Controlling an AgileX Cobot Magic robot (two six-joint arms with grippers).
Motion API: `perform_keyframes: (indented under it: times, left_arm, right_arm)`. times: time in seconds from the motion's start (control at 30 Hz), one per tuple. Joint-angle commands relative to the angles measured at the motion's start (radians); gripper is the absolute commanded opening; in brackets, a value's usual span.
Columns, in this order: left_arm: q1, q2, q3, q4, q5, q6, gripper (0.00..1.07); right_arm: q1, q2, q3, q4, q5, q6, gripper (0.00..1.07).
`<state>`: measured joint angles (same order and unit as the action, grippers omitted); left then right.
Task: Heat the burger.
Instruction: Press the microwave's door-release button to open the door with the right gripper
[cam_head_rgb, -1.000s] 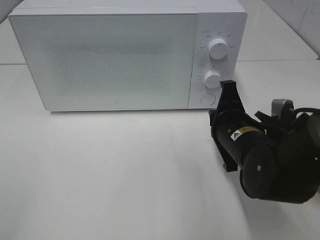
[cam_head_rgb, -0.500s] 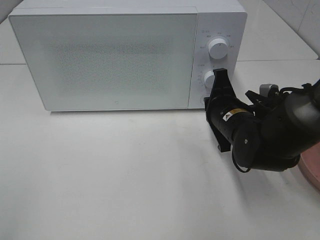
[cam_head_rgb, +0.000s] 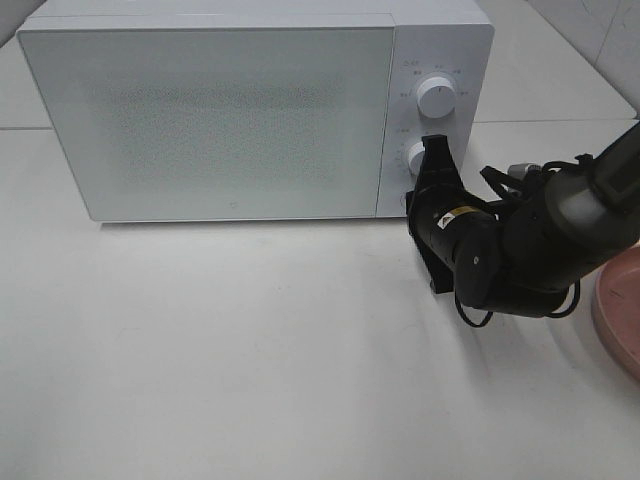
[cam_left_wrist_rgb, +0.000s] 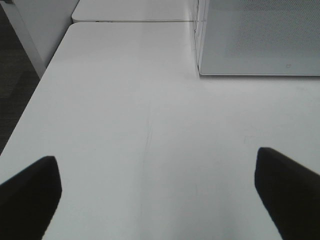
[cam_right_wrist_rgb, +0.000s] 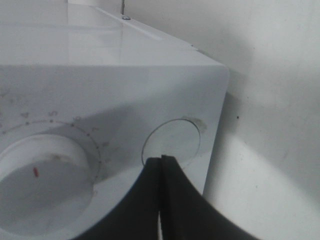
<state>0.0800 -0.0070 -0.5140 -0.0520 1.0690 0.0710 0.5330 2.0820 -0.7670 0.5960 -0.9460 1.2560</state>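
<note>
The burger is not in view. The white microwave (cam_head_rgb: 220, 120) stands at the back of the table with its door shut. My right gripper (cam_head_rgb: 420, 198) is shut and empty, its tip at the control panel's lowest part, below the lower knob (cam_head_rgb: 414, 156). In the right wrist view the closed gripper (cam_right_wrist_rgb: 161, 165) meets the lower rim of the round button (cam_right_wrist_rgb: 172, 142), with the lower knob (cam_right_wrist_rgb: 40, 170) beside it. My left gripper (cam_left_wrist_rgb: 160, 200) is open and empty over bare table, left of the microwave (cam_left_wrist_rgb: 260, 35). It does not show in the exterior view.
The upper knob (cam_head_rgb: 436, 97) sits above the lower one. A pink plate (cam_head_rgb: 620, 310) lies at the right edge of the table, partly cut off. The right arm's black body (cam_head_rgb: 520, 250) lies between the plate and the microwave.
My right gripper has moved up and left, from in front of the panel to its lower button. The pink plate has come into view at the right edge.
</note>
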Motion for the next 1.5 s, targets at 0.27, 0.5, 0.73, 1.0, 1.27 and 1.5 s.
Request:
perform_keyframes:
  times: [0.27,0.5,0.73,1.0,1.27,1.5]
  left_arm:
    - [0.002,-0.014,-0.001,0.004,0.001,-0.002,0.98]
    - [0.002,-0.014,-0.001,0.004,0.001,-0.002,0.98]
    - [0.002,-0.014,-0.001,0.004,0.001,-0.002,0.98]
    - [0.002,-0.014,-0.001,0.004,0.001,-0.002,0.98]
    - [0.002,-0.014,-0.001,0.004,0.001,-0.002,0.98]
    - [0.002,-0.014,-0.001,0.004,0.001,-0.002,0.98]
  right_arm:
    - [-0.044,0.002,-0.041,-0.032,0.034,-0.005,0.00]
    - [-0.044,0.038,-0.059,-0.030,0.029,0.005,0.00]
    - [-0.044,0.052,-0.075,-0.023,-0.091,0.000,0.00]
    - [-0.044,0.061,-0.087,0.017,-0.134,0.000,0.00]
    - [-0.044,0.104,-0.171,0.007,-0.185,0.000,0.00]
    - [-0.044,0.106,-0.214,-0.012,-0.182,-0.008,0.00]
